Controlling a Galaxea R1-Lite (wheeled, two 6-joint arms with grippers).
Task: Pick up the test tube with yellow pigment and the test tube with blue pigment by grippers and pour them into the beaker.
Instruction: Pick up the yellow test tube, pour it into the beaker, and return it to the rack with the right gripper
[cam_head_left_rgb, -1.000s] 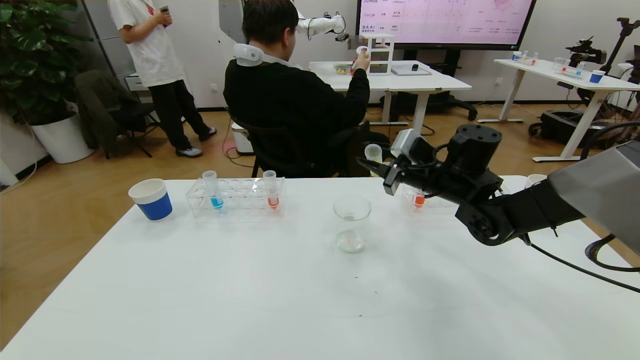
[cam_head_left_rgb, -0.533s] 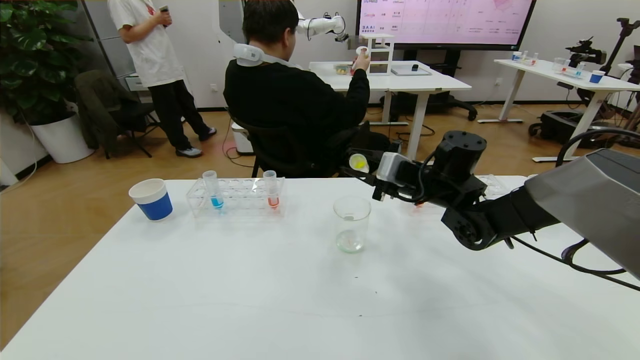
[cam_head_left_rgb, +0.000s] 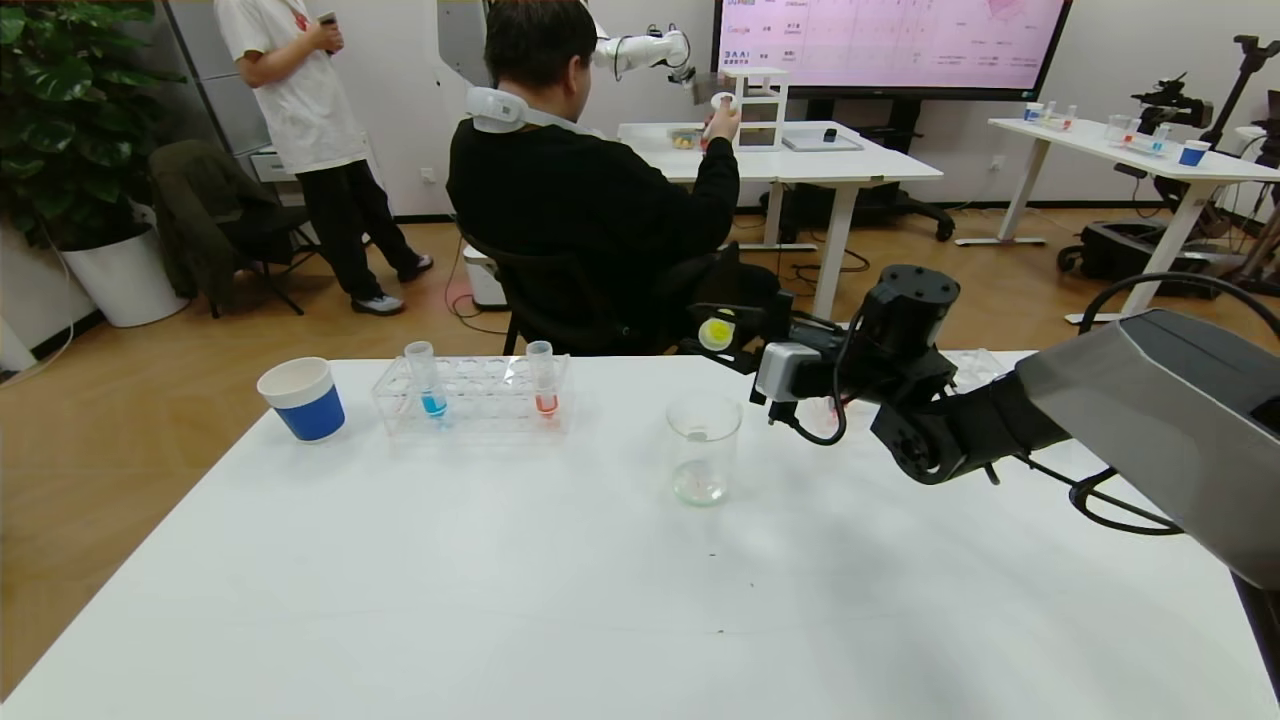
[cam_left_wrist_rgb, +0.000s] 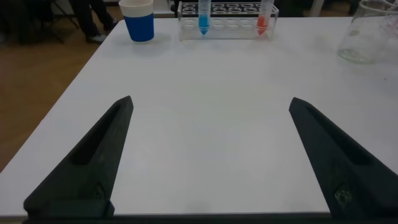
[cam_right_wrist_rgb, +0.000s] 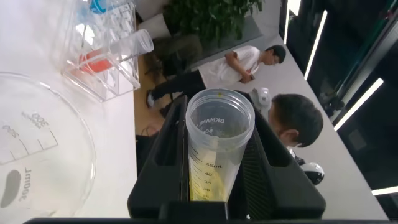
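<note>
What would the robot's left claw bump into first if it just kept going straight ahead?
Probably nothing soon. The left gripper hangs open over bare table. Far ahead stands the rack holding the blue tube and a red tube, so it might meet that first, if it travels low enough.

On my white table (cam_head_left_rgb: 560, 600) I see a blue paper cup (cam_head_left_rgb: 302, 398) at about 10 o'clock, a clear tube rack (cam_head_left_rgb: 480, 395) just beside it, holding an orange-red-tipped tube (cam_head_left_rgb: 543, 380). Beyond, at 12 o'clock, a seated person in black (cam_head_left_rgb: 590, 190); a potted plant (cam_head_left_rgb: 80, 150) far at 10.
</note>
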